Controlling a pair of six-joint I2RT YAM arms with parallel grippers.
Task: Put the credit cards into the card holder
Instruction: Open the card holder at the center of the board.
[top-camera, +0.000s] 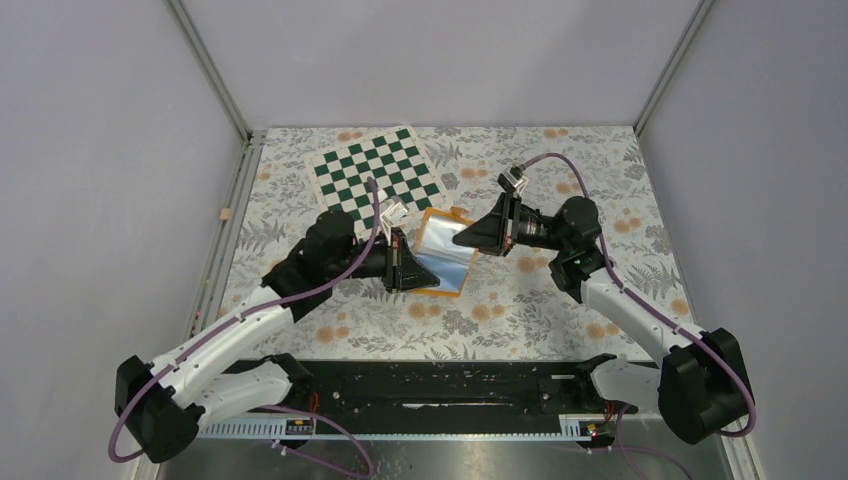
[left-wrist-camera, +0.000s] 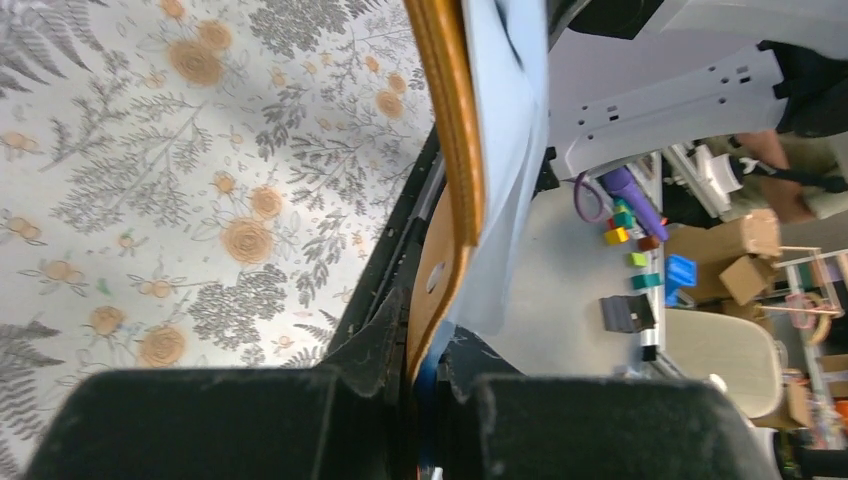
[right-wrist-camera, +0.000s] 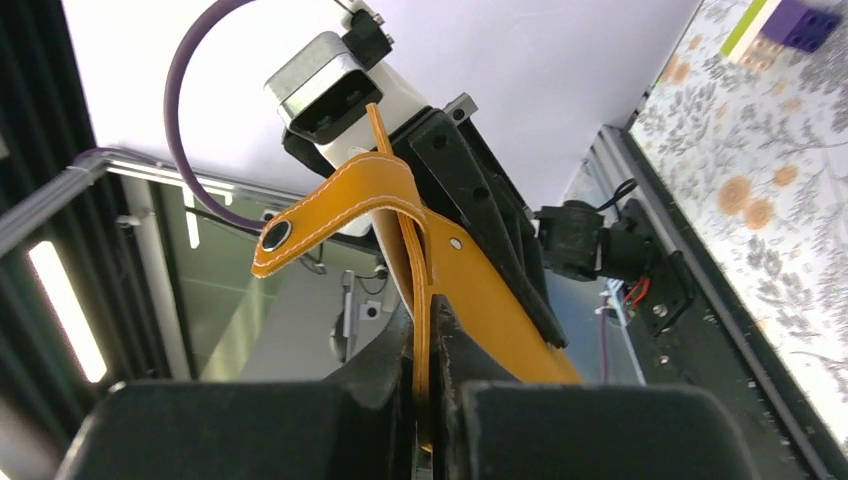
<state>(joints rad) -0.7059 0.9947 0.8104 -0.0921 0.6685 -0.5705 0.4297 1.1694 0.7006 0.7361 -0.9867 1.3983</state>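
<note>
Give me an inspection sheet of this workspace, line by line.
Surface: floral tablecloth, lying flat.
Job's things: card holder open, held between both tools; credit cards, nothing seen.
Clutter: chessboard at the far left.
Grippers: left tool shut on the card holder's near left edge; right tool shut on its far right edge.
Cables: purple cable loops along each arm.
Surroundings: grey enclosure walls.
</note>
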